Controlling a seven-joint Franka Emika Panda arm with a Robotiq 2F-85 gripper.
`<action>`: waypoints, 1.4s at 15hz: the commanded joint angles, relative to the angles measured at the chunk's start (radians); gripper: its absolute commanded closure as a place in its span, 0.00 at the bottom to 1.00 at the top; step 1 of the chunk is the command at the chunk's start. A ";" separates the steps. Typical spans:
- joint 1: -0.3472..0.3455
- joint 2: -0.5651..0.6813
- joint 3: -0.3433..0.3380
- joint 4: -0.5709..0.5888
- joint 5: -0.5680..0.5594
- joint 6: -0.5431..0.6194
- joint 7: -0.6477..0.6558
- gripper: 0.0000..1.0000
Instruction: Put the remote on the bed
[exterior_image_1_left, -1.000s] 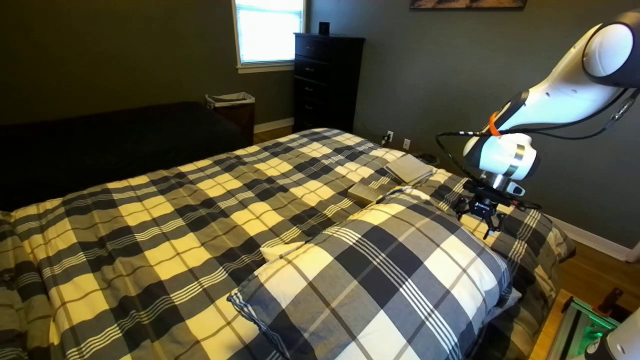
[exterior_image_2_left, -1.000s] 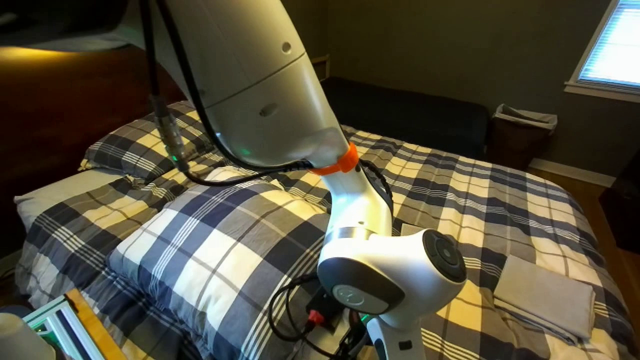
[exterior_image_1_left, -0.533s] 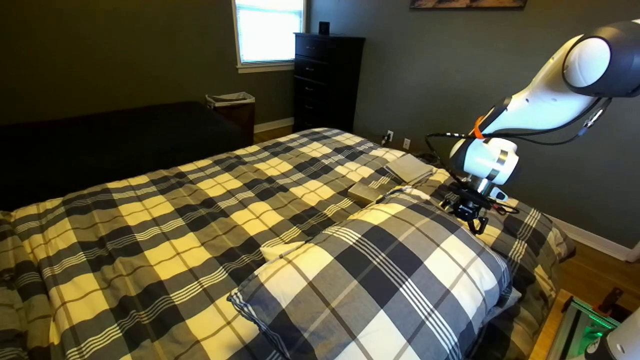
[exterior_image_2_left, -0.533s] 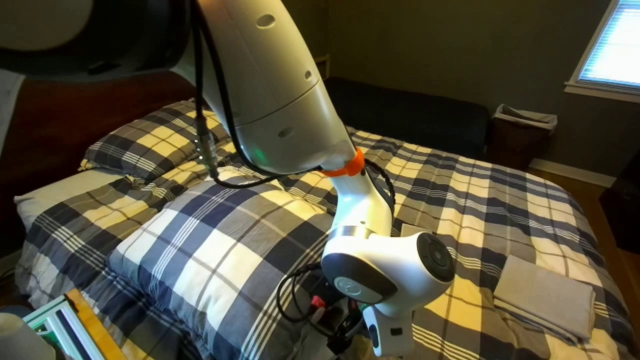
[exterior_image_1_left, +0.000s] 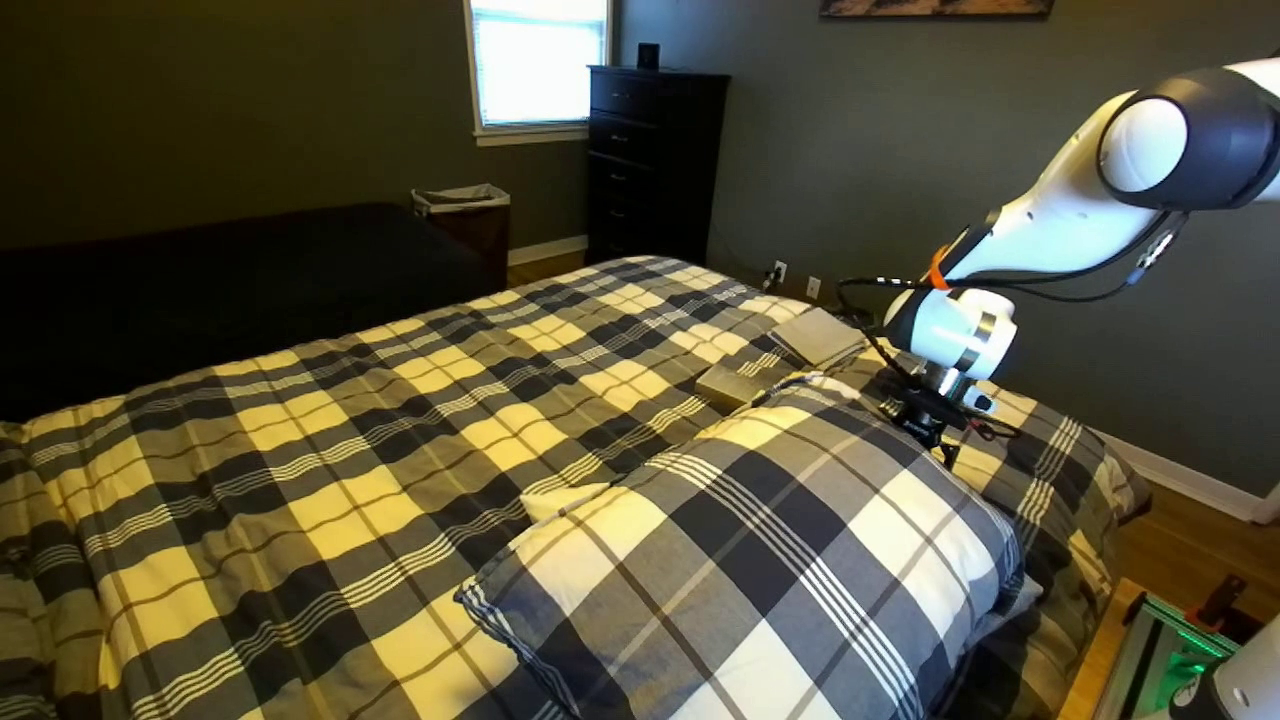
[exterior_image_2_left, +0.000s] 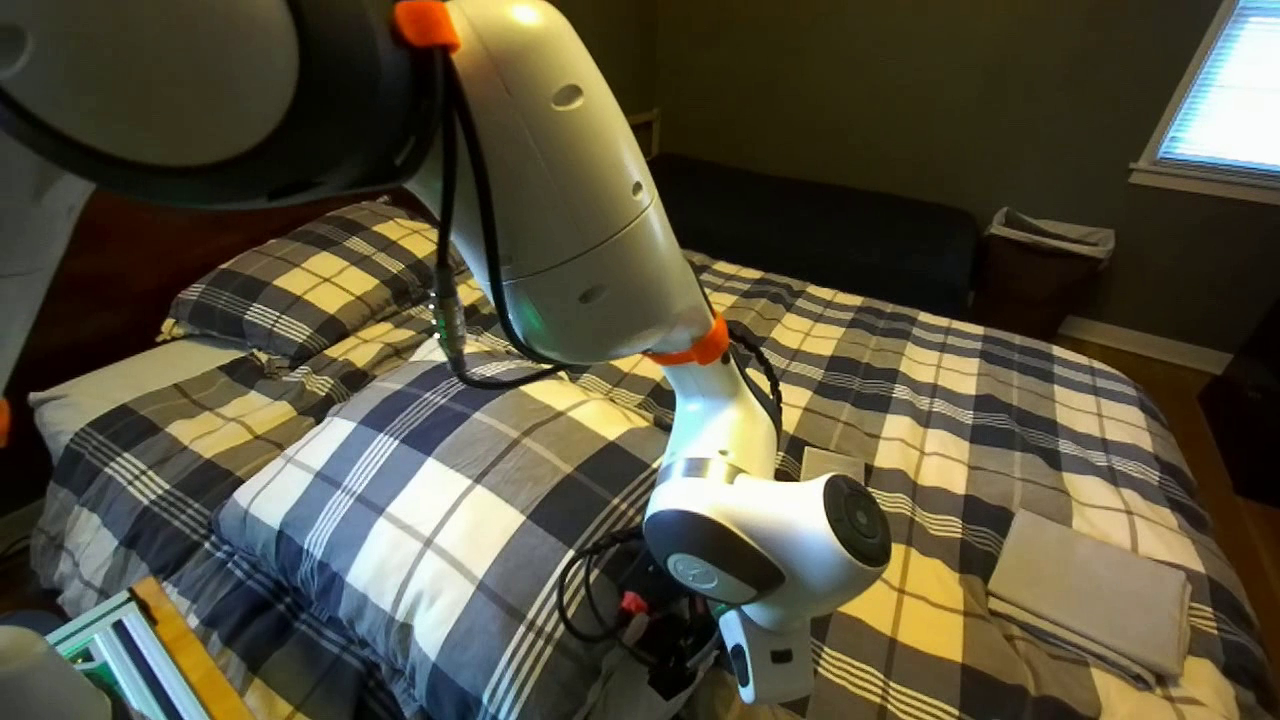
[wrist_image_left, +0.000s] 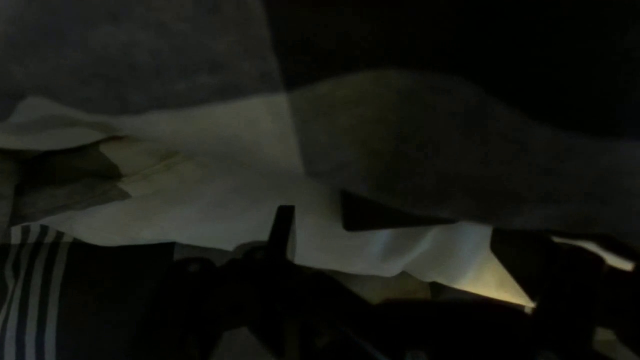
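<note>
The bed (exterior_image_1_left: 350, 480) has a yellow, black and grey-white plaid cover and also shows in an exterior view (exterior_image_2_left: 960, 400). A matching plaid pillow (exterior_image_1_left: 740, 540) lies on it. My gripper (exterior_image_1_left: 920, 440) is low over the bed behind the pillow's far edge, pointing down. In the wrist view my gripper (wrist_image_left: 395, 230) is dark, with its fingers apart and nothing clasped between them. A dark, flat, straight-edged thing (wrist_image_left: 372, 215), perhaps the remote, pokes out from under the overhanging cloth, between the fingers in that view. Most of it is hidden. No remote shows in the exterior views.
A folded grey cloth (exterior_image_1_left: 818, 337) and a small flat box (exterior_image_1_left: 730, 386) lie on the bed beyond the pillow. A bedside stand with a metal frame (exterior_image_1_left: 1150, 650) is at lower right. A dark dresser (exterior_image_1_left: 655, 165) and a hamper (exterior_image_1_left: 465, 225) stand farther off.
The arm has moved down, and left in an exterior view, so the gripper is lower and closer behind the pillow. The pillow, cloth and box have not moved.
</note>
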 joint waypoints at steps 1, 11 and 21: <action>-0.012 0.009 0.013 0.019 0.046 -0.039 -0.055 0.00; 0.024 0.024 -0.002 0.014 0.019 -0.056 -0.059 0.50; 0.019 -0.007 -0.039 0.020 0.032 -0.007 -0.035 0.68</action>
